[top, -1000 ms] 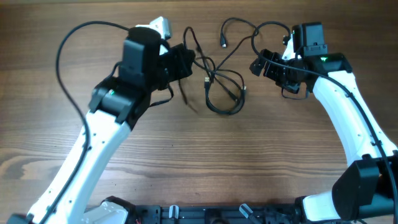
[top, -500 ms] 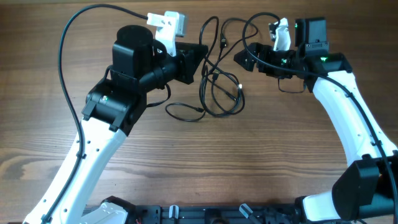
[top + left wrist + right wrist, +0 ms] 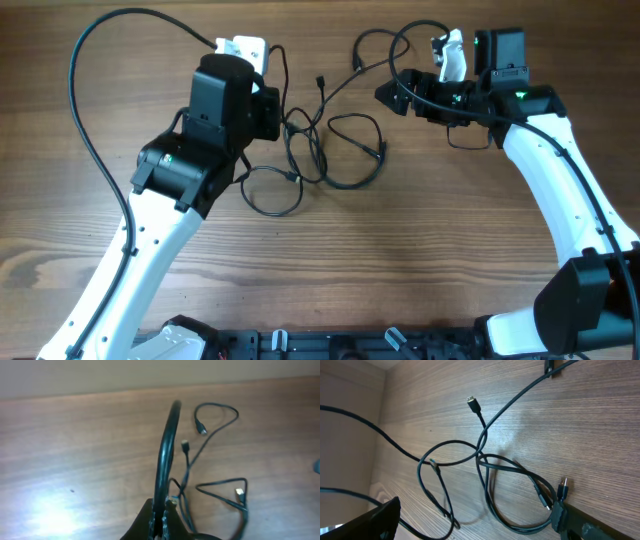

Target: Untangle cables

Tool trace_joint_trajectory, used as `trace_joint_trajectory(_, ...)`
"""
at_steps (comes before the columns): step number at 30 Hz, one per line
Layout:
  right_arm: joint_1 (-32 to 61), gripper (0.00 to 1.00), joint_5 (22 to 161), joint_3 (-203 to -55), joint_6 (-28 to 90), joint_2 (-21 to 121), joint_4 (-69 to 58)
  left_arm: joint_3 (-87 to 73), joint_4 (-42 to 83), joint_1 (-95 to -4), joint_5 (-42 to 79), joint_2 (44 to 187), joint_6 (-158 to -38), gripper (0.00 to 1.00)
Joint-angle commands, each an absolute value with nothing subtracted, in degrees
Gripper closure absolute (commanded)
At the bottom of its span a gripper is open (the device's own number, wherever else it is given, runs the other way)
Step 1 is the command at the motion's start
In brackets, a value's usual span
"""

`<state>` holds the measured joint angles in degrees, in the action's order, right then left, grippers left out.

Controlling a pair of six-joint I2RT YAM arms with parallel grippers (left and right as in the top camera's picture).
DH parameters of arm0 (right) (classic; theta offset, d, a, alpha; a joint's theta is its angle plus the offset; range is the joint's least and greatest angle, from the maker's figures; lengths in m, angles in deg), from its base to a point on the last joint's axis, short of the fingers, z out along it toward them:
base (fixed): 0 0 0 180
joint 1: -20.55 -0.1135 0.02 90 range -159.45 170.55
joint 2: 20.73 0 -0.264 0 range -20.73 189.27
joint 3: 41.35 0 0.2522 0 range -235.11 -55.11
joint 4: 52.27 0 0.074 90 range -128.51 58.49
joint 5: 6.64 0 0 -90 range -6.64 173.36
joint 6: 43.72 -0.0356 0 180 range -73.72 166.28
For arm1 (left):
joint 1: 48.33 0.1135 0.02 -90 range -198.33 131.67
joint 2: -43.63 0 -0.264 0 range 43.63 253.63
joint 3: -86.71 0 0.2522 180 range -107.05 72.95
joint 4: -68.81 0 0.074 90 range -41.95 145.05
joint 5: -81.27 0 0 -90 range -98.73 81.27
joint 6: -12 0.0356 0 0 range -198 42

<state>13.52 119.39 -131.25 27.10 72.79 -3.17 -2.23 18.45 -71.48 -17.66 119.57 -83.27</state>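
Several thin black cables (image 3: 381, 150) lie tangled in loops on the wooden table between my two arms. My left gripper (image 3: 272, 108) is shut on one cable. In the left wrist view that held cable (image 3: 167, 445) arcs up from the closed jaws (image 3: 161, 519), and other cords with small plug ends (image 3: 200, 428) lie to the right. My right gripper (image 3: 393, 95) hovers at the tangle's right side. In the right wrist view its jaws (image 3: 476, 510) are wide open and empty above crossing cable loops (image 3: 482, 436).
A thick black arm wire (image 3: 90, 100) arcs left of the left arm. A free plug end (image 3: 319, 82) lies near the table's far edge. Bare wood table (image 3: 400, 260) lies in front of the tangle.
My left gripper has pulled back to the left with its cable, dragging the tangle leftward and stretching the loops. The right gripper rose a second ago and has held still since.
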Motion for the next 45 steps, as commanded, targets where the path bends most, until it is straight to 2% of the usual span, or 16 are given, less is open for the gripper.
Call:
trace_joint_trajectory(1,13.7,0.01,120.7,-131.4,27.7,71.7,-2.9,-2.9,20.4,-72.7,-15.0,118.2,-72.7,0.96)
trace_joint_trajectory(8,13.6,0.01,120.7,-131.4,27.9,71.7,-2.0,-2.9,22.0,-69.0,25.7,113.9,-69.2,0.96)
trace_joint_trajectory(11,13.6,0.01,120.7,-131.4,27.9,71.7,-2.0,-2.9,25.2,-66.6,36.1,112.3,-70.2,0.96)
trace_joint_trajectory(12,13.6,0.01,120.7,-131.4,27.8,71.7,-1.9,-2.9,27.6,-65.9,36.4,111.9,-74.6,0.96)
trace_joint_trajectory(17,13.6,0.01,120.7,-131.4,27.9,71.7,-1.6,-2.9,40.2,-64.3,36.4,111.2,-95.2,0.96)
trace_joint_trajectory(20,13.6,0.01,120.8,-131.4,27.9,71.7,-1.5,-2.9,43.8,-64.3,31.1,111.1,-106.2,0.96)
trace_joint_trajectory(23,13.6,0.0,120.8,-131.4,27.9,71.7,-1.3,-2.9,41.3,-64.3,21.7,111.1,-115.4,0.96)
trace_joint_trajectory(25,13.6,0.0,120.7,-131.4,27.9,71.7,-1.1,-2.9,33.5,-64.3,10.8,111.1,-118.7,0.96)
trace_joint_trajectory(29,13.6,0.01,118.2,-131.4,23.9,71.7,0.4,-2.9,15.2,-64.3,-7.9,112.3,-119.3,0.96)
trace_joint_trajectory(32,13.2,0.02,117.5,-131.4,22.0,71.7,1.0,-2.9,7.7,-64.3,-15.1,115.0,-119.2,0.96)
trace_joint_trajectory(36,10.7,0.04,114.7,-131.4,20.6,71.7,1.0,-2.9,6.5,-64.3,-16.1,120.6,-119.2,0.96)
trace_joint_trajectory(39,9.7,0.03,113.1,-131.4,20.6,71.7,1.0,-2.9,8.3,-64.3,-12.5,123.7,-119.2,0.96)
trace_joint_trajectory(43,9.7,0.03,112.4,-131.4,20.6,71.7,0.9,-2.9,8.9,-64.3,-7.6,123.9,-115.2,0.83)
trace_joint_trajectory(44,9.7,0.03,112.2,-131.4,20.6,71.7,0.9,-2.9,9.6,-64.3,-5.2,123.9,-112.8,0.73)
trace_joint_trajectory(45,9.7,0.03,112.0,-131.4,20.6,71.7,0.9,-2.9,10.5,-64.3,-2.0,123.9,-110.0,0.51)
